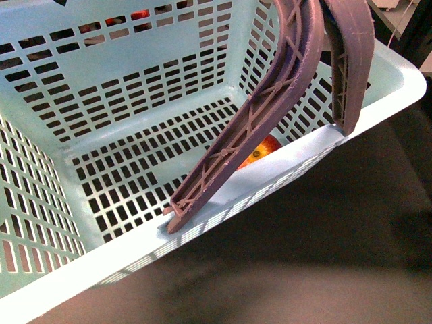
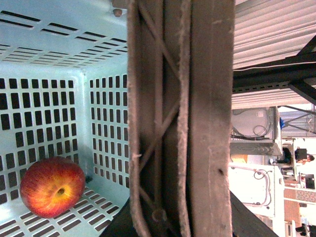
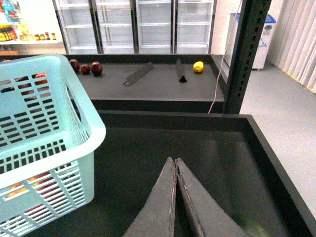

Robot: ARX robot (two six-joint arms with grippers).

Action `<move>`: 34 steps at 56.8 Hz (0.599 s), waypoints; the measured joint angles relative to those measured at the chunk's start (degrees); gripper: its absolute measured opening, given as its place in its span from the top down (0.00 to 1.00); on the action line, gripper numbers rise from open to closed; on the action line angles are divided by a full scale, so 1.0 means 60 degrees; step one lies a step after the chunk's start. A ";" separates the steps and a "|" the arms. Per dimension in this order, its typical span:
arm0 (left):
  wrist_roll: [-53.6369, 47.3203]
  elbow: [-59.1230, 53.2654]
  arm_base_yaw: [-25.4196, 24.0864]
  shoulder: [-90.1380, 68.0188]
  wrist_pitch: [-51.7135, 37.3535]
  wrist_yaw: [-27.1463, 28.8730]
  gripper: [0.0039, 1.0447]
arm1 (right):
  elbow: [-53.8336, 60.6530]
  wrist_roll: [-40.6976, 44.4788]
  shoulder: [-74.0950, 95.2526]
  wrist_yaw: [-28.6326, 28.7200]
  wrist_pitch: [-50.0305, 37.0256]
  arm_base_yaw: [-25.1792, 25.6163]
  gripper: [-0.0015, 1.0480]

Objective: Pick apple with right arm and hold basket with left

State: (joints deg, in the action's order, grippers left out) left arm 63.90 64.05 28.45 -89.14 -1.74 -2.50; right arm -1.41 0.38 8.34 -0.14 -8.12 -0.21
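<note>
Though half-hidden frontally, apple (image 2: 53,186) whole wrist-side.

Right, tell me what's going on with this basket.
The left pincer looks clamped on the raised handles of the blue basket. The apple already lies on the basket floor, close to a corner. The right pincer is shut and empty, hovering over a dark tray beside the basket. So the apple appears to be delivered, and only the basket is in a grip.
</note>
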 joint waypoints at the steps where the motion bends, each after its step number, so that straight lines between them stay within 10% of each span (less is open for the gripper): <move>1: 0.0000 0.0000 0.0000 0.0000 0.0000 0.0000 0.85 | 0.0000 0.0004 -0.0229 0.0004 0.0379 0.0004 0.98; 28: -0.0004 0.0000 0.0000 -0.0004 0.0000 0.0000 0.85 | 0.0004 0.0000 -0.1326 0.0007 0.1341 0.0004 0.98; 34: 0.0000 0.0000 0.0000 -0.0004 0.0000 0.0007 0.85 | 0.0004 0.0004 -0.1326 0.0004 0.1341 0.0004 0.84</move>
State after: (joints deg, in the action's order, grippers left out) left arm 63.90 64.05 28.45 -89.17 -1.74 -2.46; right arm -1.39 0.40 0.38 -0.12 -0.08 -0.19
